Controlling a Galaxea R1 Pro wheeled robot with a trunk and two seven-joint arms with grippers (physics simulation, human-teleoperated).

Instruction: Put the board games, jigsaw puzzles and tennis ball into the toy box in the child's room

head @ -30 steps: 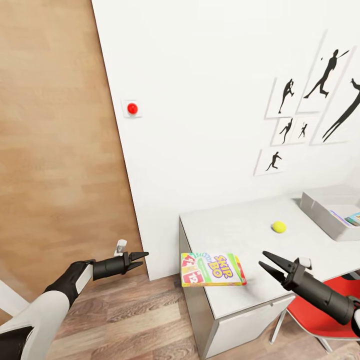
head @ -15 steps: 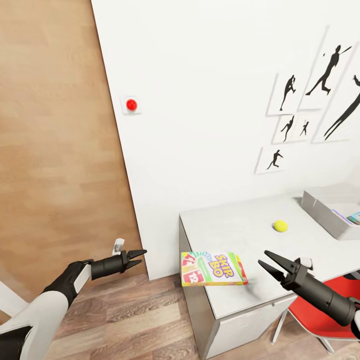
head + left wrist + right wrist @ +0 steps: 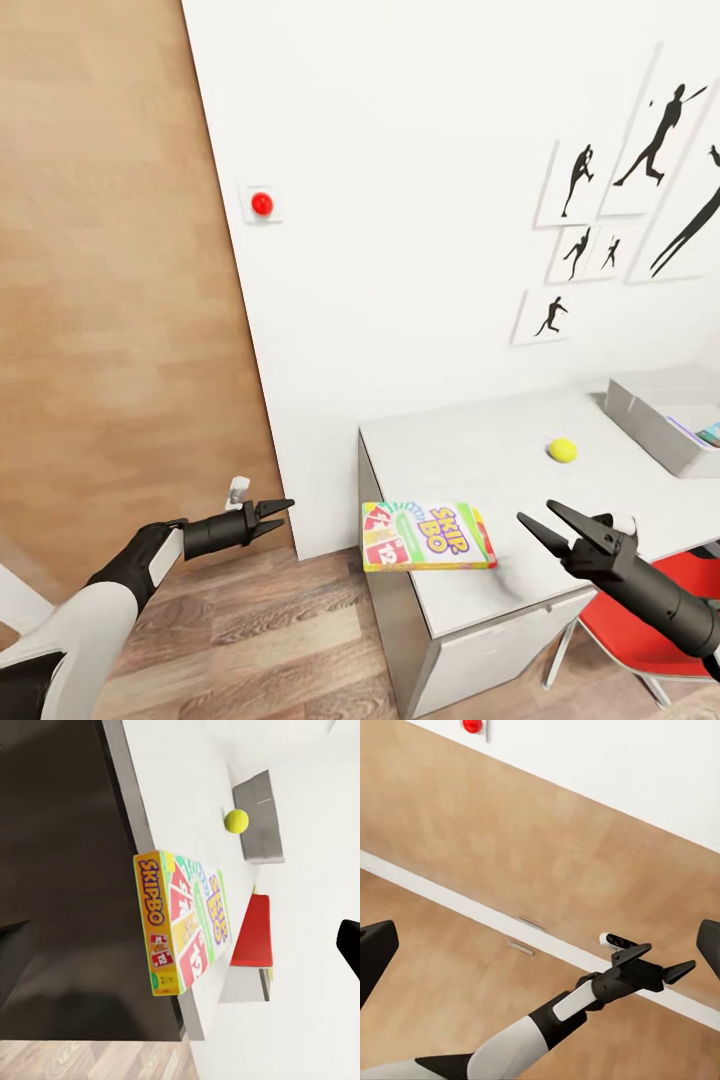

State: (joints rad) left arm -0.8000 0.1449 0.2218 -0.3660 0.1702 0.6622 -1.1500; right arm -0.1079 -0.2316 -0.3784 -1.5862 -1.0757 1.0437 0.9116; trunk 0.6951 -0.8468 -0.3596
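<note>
We see a colourful Skip-Bo board game box (image 3: 428, 537) lying flat at the front left corner of a white table (image 3: 480, 460), overhanging its edge. A yellow-green tennis ball (image 3: 562, 450) sits farther back, near a grey toy box (image 3: 655, 425). Our right gripper (image 3: 548, 523) hovers released beside the game; our left gripper (image 3: 279, 513) looks wide open, empty.

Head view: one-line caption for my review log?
Open right gripper near the Skip-Bo box overhanging the table edge; tennis ball and toy box beyond.
</note>
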